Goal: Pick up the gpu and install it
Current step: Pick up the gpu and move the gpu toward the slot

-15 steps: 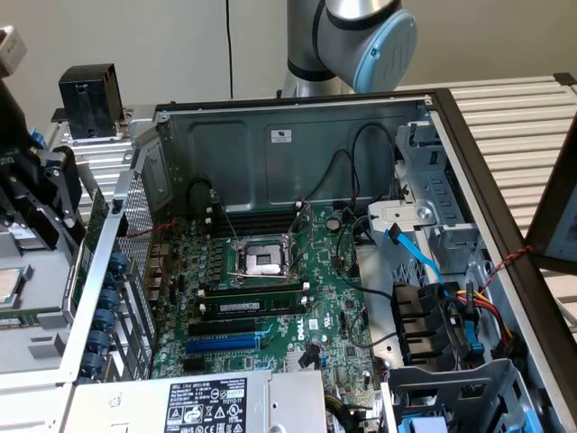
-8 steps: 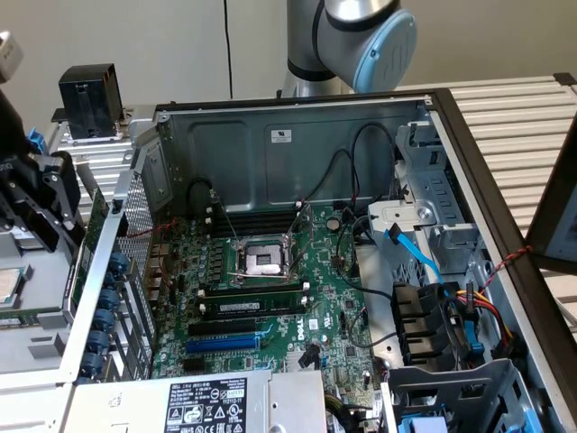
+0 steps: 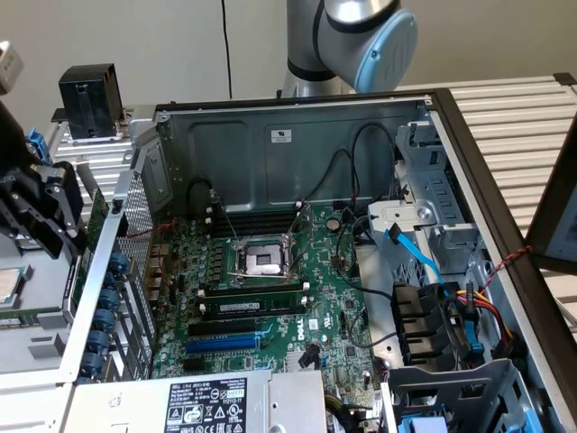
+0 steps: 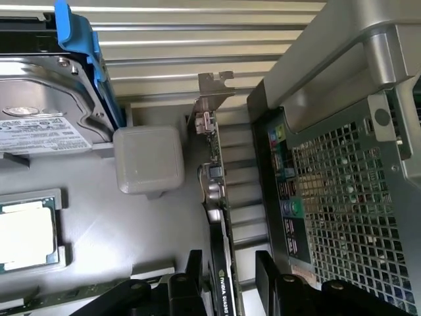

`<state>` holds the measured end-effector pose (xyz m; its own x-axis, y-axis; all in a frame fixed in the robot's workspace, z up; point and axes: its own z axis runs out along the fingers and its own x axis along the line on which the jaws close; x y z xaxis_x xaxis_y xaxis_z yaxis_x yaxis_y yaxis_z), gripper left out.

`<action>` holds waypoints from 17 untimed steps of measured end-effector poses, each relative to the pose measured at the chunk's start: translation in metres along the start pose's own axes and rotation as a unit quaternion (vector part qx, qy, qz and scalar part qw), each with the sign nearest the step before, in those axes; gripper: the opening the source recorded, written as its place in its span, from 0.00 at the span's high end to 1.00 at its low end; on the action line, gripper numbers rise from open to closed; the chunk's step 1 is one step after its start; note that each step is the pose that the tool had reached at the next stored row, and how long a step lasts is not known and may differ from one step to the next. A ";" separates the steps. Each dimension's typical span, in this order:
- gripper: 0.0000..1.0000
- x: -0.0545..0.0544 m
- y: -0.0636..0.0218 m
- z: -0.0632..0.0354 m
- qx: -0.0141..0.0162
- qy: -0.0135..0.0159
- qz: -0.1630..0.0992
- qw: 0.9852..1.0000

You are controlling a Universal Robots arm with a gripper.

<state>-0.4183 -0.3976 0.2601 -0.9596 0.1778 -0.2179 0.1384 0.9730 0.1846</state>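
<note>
Between the widely spread fingers of the black tool (image 4: pixel 230 286), the gpu (image 4: pixel 216 191), a small green circuit card with a long silver metal bracket, is seen standing on edge, not clamped. Just beside the tool on one side, the grey perforated wall of the open computer case (image 4: pixel 342 197) is seen. On the other side, a silver hard drive in a blue carrier (image 4: pixel 39 112) and a square silver processor chip (image 4: pixel 23 234) are seen.

The arm (image 3: pixel 311 36) is built of silver-grey tubular segments, and one joint is capped by a round light-blue cover (image 3: pixel 389 50). The gripper (image 4: pixel 230 270) is finished in matte black, with angular, linked fingers (image 4: pixel 195 266).
</note>
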 end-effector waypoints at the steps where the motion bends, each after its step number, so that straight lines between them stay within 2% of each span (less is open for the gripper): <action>1: 0.55 -0.001 -0.0009 0.0017 -0.002 0.000 0.001 1.000; 2: 0.55 -0.002 -0.0009 0.0029 -0.003 0.001 0.001 1.000; 4: 0.55 -0.004 -0.0009 0.0055 -0.008 0.001 0.002 1.000; 5: 0.55 -0.004 -0.0011 0.0067 -0.009 0.002 0.003 1.000; 7: 0.55 -0.004 -0.0009 0.0083 -0.008 0.003 0.008 1.000; 11: 0.55 -0.003 0.0003 0.0114 -0.005 0.007 0.016 1.000; 17: 0.55 0.001 0.0073 0.0171 -0.004 0.007 0.017 1.000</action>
<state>-0.4142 -0.3878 0.2447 -0.9579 0.2081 -0.1978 0.1687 0.9654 0.1989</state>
